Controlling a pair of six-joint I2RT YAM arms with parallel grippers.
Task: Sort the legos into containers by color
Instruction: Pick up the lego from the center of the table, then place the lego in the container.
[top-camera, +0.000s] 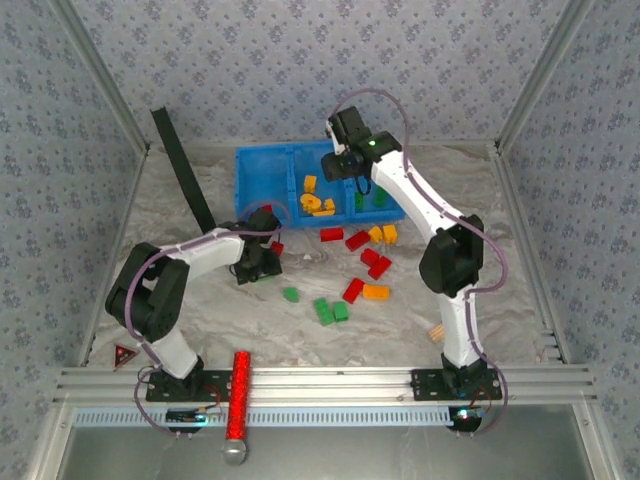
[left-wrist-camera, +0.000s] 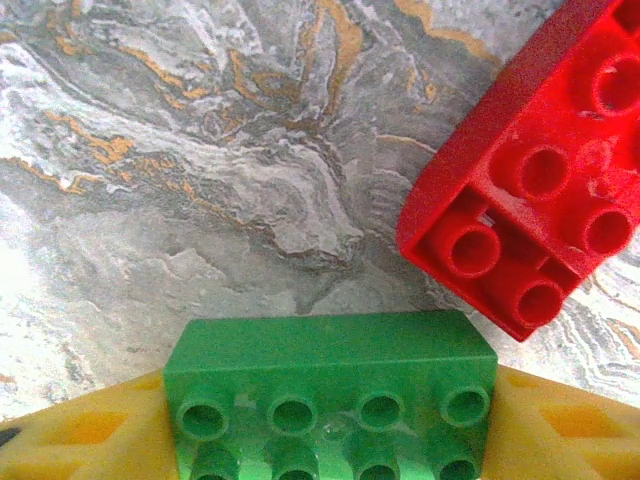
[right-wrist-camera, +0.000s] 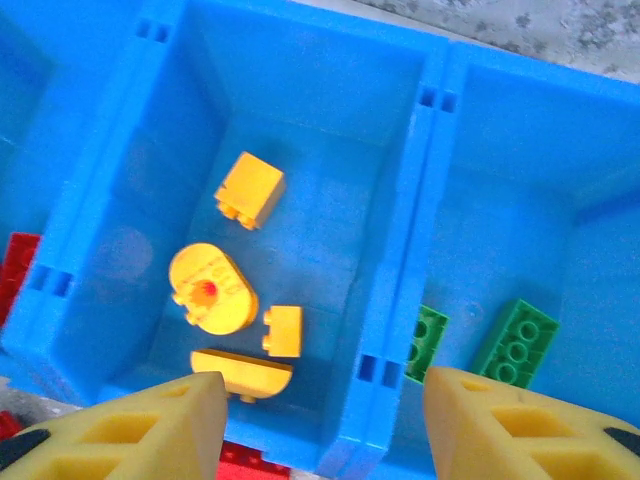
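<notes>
Roughly a dozen legos (top-camera: 353, 290) (red, orange and green mixed) are left loose on the table (top-camera: 280, 342) at mid-frame, below the blue bin (top-camera: 262, 178). Four orange pieces (right-wrist-camera: 212, 290) are seen sorted in its middle compartment, two green pieces (right-wrist-camera: 515, 342) in the right one. A green brick (left-wrist-camera: 330, 350) is clamped end to end by the left gripper (left-wrist-camera: 330, 415), beside a red brick (left-wrist-camera: 530, 190); the right gripper (right-wrist-camera: 320, 400) is held wide and empty over the bin. Sorting is judged under halfway done.
</notes>
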